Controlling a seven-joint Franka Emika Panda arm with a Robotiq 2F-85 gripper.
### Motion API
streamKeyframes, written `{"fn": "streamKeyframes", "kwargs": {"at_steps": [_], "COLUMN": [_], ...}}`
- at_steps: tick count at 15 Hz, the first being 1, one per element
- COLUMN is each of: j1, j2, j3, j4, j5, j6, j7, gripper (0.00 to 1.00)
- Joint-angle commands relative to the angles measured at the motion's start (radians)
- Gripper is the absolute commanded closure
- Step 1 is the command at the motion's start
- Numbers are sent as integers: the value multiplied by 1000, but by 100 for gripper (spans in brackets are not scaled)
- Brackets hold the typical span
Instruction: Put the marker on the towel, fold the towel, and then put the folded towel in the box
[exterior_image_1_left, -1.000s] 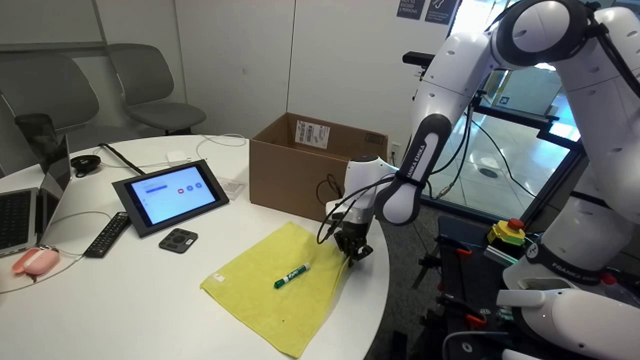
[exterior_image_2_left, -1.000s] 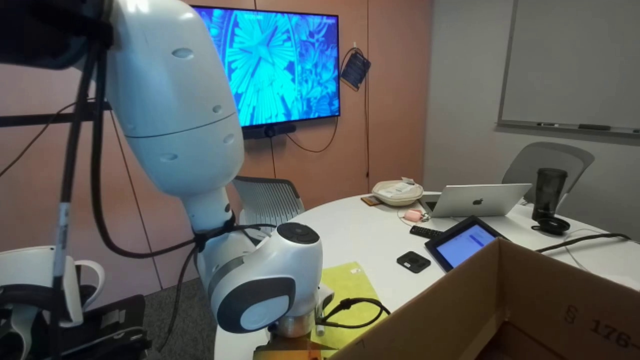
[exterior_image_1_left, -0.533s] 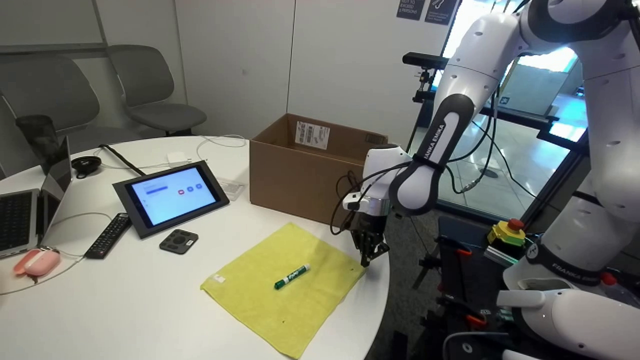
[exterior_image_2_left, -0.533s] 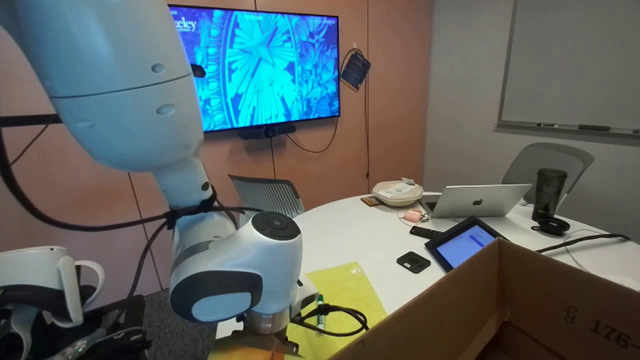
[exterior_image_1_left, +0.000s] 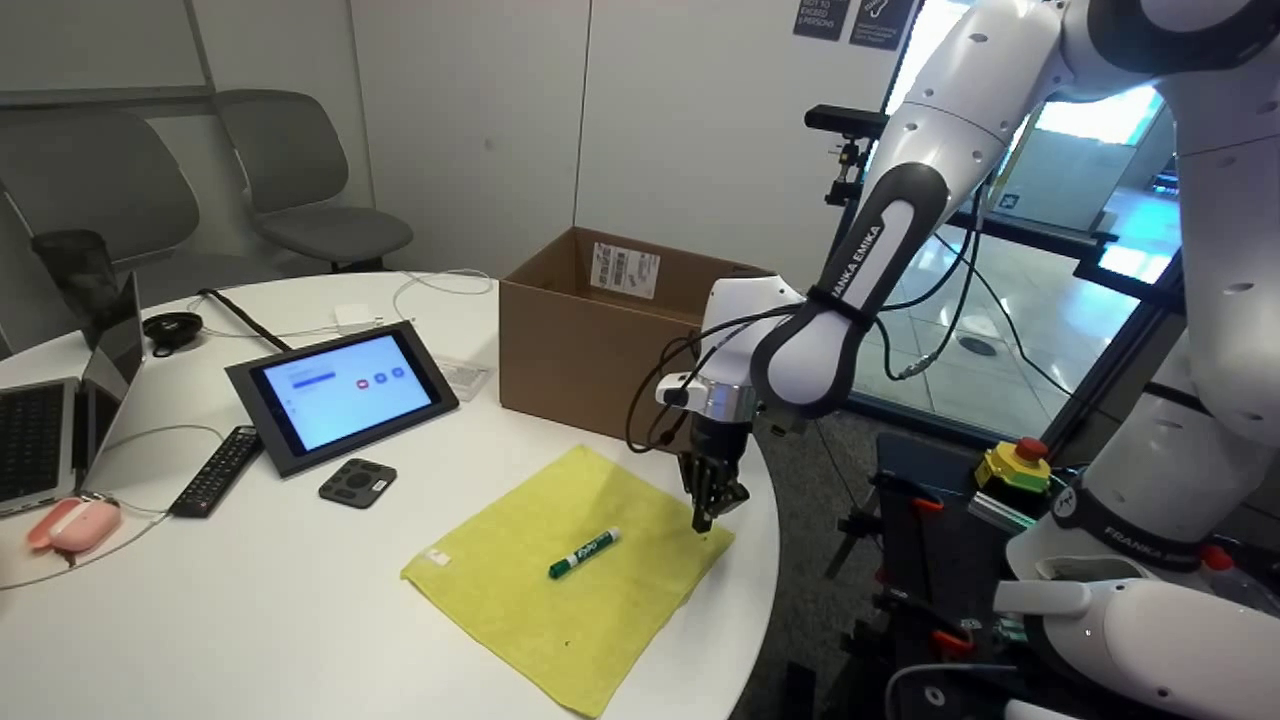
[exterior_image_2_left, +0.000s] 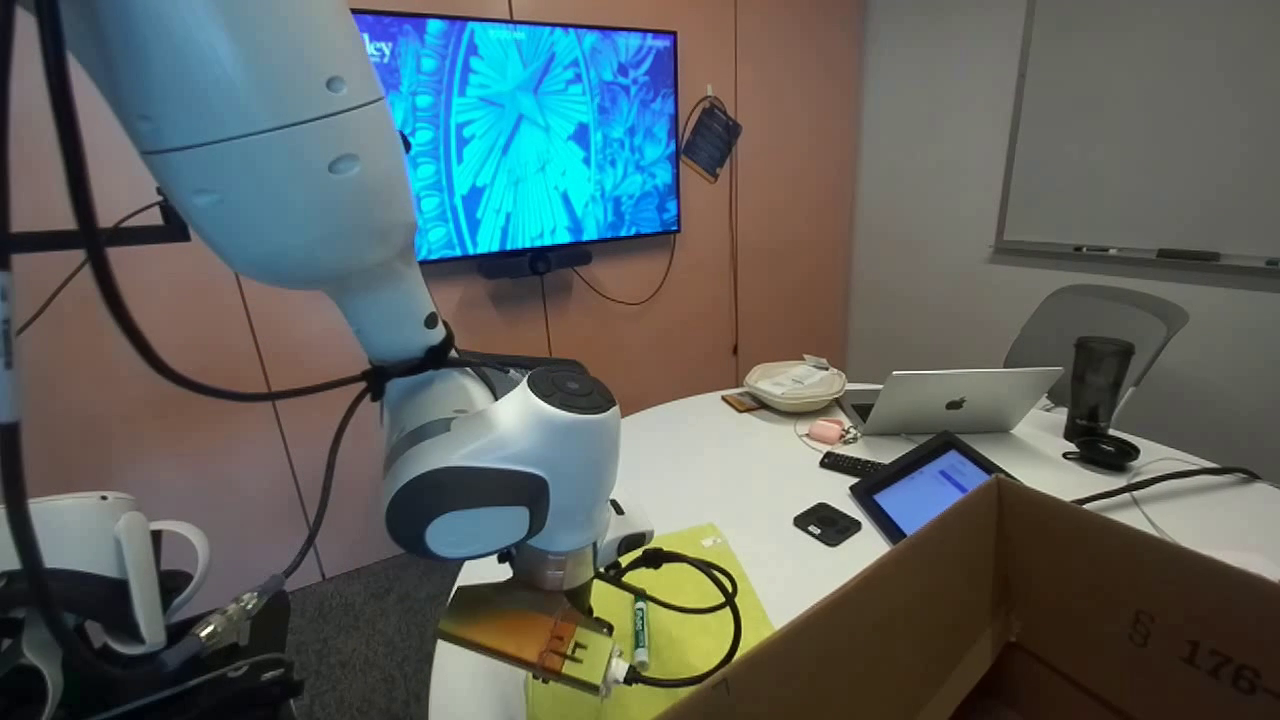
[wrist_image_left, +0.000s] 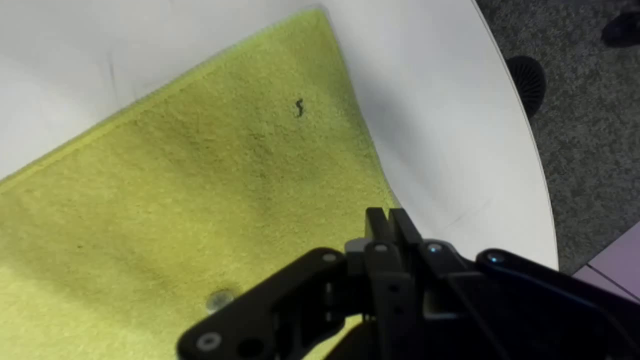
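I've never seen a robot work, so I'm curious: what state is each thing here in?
Gripper, shut, nothing visibly pinched
Towel, spread out, unfolded
Marker, lying on the towel
Box, open at the top
Tablet, screen lit
Laptop, lid open
Wall screen, switched on
Tumbler, upright

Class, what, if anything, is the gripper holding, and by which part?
Nothing: the gripper is shut, with nothing visible between its fingertips. The towel lies spread beneath, with the marker resting on it.
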Motion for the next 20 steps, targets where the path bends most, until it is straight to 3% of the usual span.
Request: {"fn": "streamKeyframes", "kwargs": {"at_steps": [1, 3, 5, 13, 15, 20], "j1": [88, 121, 130, 161, 164, 186], "j2": [42, 72, 106, 204, 217, 183], "j3": [-67, -102, -120, -173, -180, -193], "j4": [131, 194, 257, 410, 438, 396], "j5": [6, -3, 0, -6, -2, -12], "j6": [-105, -149, -201, -379, -413, -429], "j7": [62, 70, 52, 37, 35, 52], "gripper": [96, 95, 69, 6, 0, 0]}}
